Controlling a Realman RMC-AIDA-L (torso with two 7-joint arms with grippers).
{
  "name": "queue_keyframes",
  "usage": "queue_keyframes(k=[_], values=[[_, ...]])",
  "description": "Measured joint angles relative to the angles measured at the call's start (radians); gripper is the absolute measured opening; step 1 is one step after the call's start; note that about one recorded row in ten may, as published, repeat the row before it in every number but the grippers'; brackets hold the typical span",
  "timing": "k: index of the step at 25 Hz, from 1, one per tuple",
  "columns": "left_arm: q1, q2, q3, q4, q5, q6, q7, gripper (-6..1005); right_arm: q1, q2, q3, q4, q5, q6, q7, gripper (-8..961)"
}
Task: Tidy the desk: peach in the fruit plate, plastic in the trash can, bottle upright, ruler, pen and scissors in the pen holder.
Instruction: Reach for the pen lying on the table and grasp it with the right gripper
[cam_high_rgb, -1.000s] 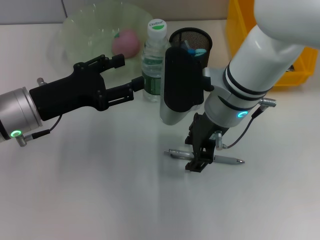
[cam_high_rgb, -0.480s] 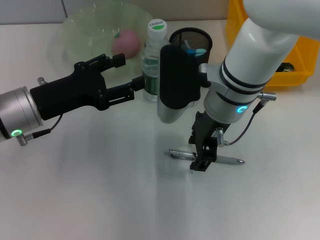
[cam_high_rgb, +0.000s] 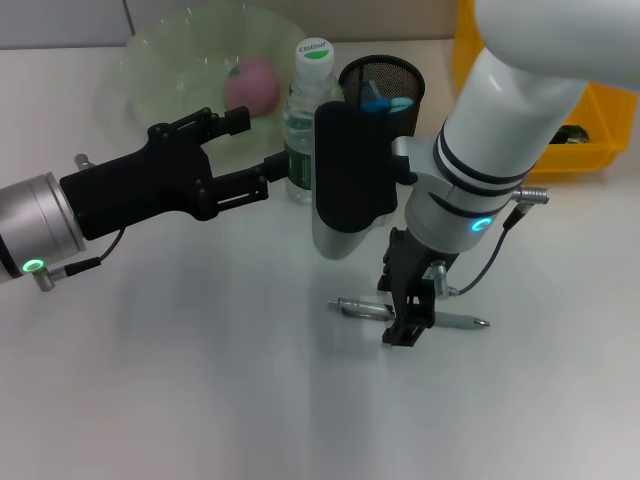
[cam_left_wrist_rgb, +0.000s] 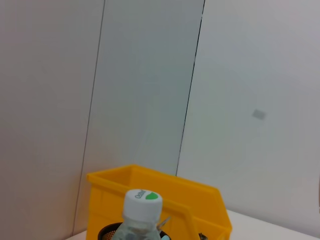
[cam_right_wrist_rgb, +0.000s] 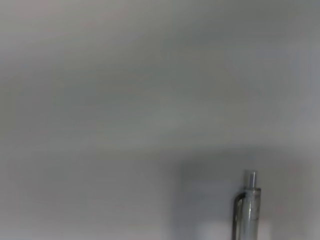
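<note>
— Low in the centre-right of the head view, what's the right gripper (cam_high_rgb: 409, 322) doing?

— It stands over the pen (cam_high_rgb: 455, 321), which lies flat on the desk (cam_high_rgb: 200, 380), its grey barrel sticking out on both sides of the black fingers. Over the last second the fingers have slid a little rightward along the barrel and settled lower, and the white forearm has swung left in the frame. The pen itself hasn't budged.

— So has it got hold of it?

— The fingers sit about the barrel, but they hang apart and have not pinched it. The right wrist view shows only the clip end of the pen (cam_right_wrist_rgb: 248, 205) against bare desk.

— And the left gripper (cam_high_rgb: 250, 155)?

— In the upper left, unmoved. Its fingers are spread and hold nothing, the lower one reaching toward the bottle (cam_high_rgb: 305, 125), which stands upright.

— What does that mean for the job?

— The peach (cam_high_rgb: 251, 84) is in the fruit plate (cam_high_rgb: 160, 70), and the pen holder (cam_high_rgb: 381, 85) at top centre already has something blue in it. I'd judge the pen to be the step in hand: it has yet to leave the desk and needs a firm close before any lift.
</note>
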Motion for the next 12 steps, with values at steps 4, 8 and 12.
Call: queue_keyframes(k=[4,8,12], values=[[-0.001,0.0,0.0,0.0,0.0,-0.003,-0.001,815,0.0,0.0,-0.001,0.002,0.0,0.0,0.0,627],[-0.001,-0.001,0.0,0.0,0.0,-0.003,-0.001,815,0.0,0.0,-0.001,0.004,0.0,0.0,0.0,627],[-0.001,-0.001,0.0,0.0,0.0,-0.003,-0.001,815,0.0,0.0,-0.001,0.01,0.0,0.0,-0.001,627]])
